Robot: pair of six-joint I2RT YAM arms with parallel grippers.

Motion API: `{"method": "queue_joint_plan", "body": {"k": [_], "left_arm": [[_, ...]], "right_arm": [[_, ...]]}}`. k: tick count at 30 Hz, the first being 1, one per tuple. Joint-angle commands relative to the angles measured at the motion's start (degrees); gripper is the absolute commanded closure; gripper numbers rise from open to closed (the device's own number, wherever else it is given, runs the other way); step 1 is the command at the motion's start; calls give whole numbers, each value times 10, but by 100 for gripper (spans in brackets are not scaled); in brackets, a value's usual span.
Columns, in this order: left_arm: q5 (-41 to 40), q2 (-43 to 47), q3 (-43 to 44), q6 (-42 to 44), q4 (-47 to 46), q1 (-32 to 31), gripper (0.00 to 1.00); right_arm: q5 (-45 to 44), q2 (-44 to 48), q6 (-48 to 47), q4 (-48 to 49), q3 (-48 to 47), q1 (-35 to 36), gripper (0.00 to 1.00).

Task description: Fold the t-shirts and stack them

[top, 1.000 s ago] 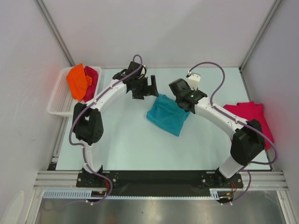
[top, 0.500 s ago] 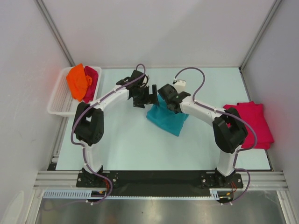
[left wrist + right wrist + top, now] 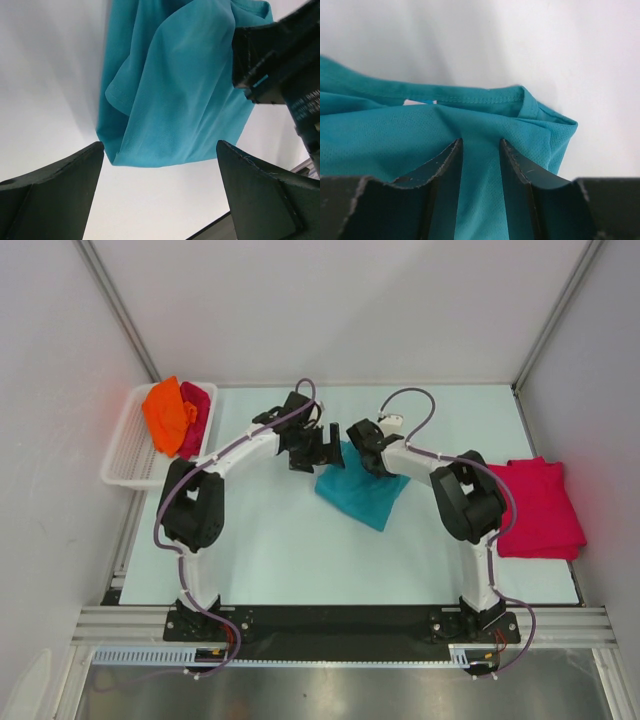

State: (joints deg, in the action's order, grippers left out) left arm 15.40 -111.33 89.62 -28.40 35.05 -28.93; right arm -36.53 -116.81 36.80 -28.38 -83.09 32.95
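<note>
A teal t-shirt (image 3: 362, 496) lies crumpled on the middle of the table. In the left wrist view the teal t-shirt (image 3: 170, 90) lies just ahead of my left gripper (image 3: 160, 150), which hangs wide open over bare table. From above, the left gripper (image 3: 322, 448) is at the shirt's upper left corner. My right gripper (image 3: 366, 454) presses onto the shirt's top edge. In its own view the right gripper (image 3: 480, 142) is open, its fingers a short way apart with a strip of teal t-shirt (image 3: 395, 135) between them. A crimson-pink t-shirt (image 3: 542, 505) lies folded at the right.
A white slatted basket (image 3: 122, 458) at the left edge holds an orange t-shirt (image 3: 165, 412) and a crimson-pink one (image 3: 198, 408). The right gripper's body (image 3: 280, 65) shows in the left wrist view, close to the left fingers. Walls enclose the table.
The right arm has come down, bringing its gripper onto the teal shirt's top edge, its jaws narrowing a little. The left gripper has shifted slightly toward the shirt and stayed open.
</note>
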Motion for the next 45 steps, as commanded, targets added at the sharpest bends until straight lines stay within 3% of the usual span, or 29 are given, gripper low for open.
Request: {"method": "queue_joint_plan", "body": {"k": [1,7,18,21,22,23,24,25,26,28,36,45], "left_arm": [[2,38,-17,6,-9,-2,0],[-2,54,-45,5,-12,-2,1],[-13,77,-78,1,-23,-3,0],[-40,101,-114,5,-24,-3,1],[-51,109,-124,13,-23,-3,1],[-71,117,-135,20,-15,-4,0],[-150,131,-136,27,2,-8,1],[-197,137,-135,42,33,-16,0],[-227,140,-132,50,48,-17,0],[-277,150,-132,65,70,-17,0],[-256,140,-160,79,0,-17,0],[-250,119,-162,120,-66,-17,0]], "right_arm": [[-29,-28,-21,29,-37,-12,60],[-34,-31,-40,25,-67,-25,60],[-24,76,-37,-18,-56,2,58],[55,126,-27,-19,-17,0,52],[126,141,-20,-13,3,-2,47],[177,161,-17,19,26,-8,29],[219,197,-9,36,83,-18,28],[274,220,4,54,112,-21,28],[289,237,13,74,135,-20,41],[311,278,30,82,194,-20,47],[380,307,83,118,296,-25,36],[304,339,72,89,321,-38,35]]}}
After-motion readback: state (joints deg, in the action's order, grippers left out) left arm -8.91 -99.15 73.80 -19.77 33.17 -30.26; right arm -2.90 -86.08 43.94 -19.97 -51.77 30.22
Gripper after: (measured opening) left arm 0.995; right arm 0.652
